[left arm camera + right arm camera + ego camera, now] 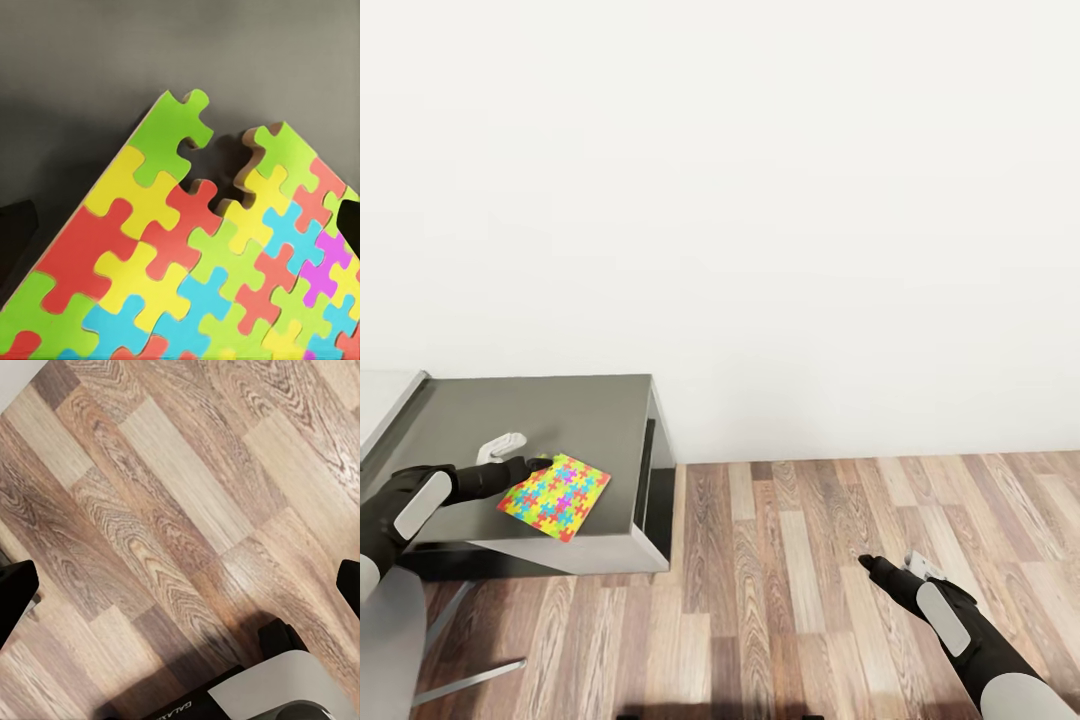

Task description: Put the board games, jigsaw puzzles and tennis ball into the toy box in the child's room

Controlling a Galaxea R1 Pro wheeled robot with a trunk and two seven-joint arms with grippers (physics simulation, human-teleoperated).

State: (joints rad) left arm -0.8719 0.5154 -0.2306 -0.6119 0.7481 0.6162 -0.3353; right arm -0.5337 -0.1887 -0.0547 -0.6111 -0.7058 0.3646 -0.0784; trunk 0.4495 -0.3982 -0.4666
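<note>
One jigsaw puzzle (556, 496), a squarish sheet of yellow, red, green and blue pieces, lies on the dark grey side unit (560, 410) of the table, near its front edge. My left gripper (543, 463) is at the sheet's far left corner. In the left wrist view the puzzle (187, 255) spreads across the space between the jaws of the left gripper (180, 221), which stand wide apart, one fingertip partly covering the sheet. My right gripper (865, 562) hangs open over the wooden floor (180, 495), holding nothing.
A pale strip of the white table top (382, 400) shows at the far left. A plain white wall (760, 200) runs behind the unit. Open plank floor (840, 560) stretches to the right of the unit. A thin grey leg (460, 605) slants below the unit.
</note>
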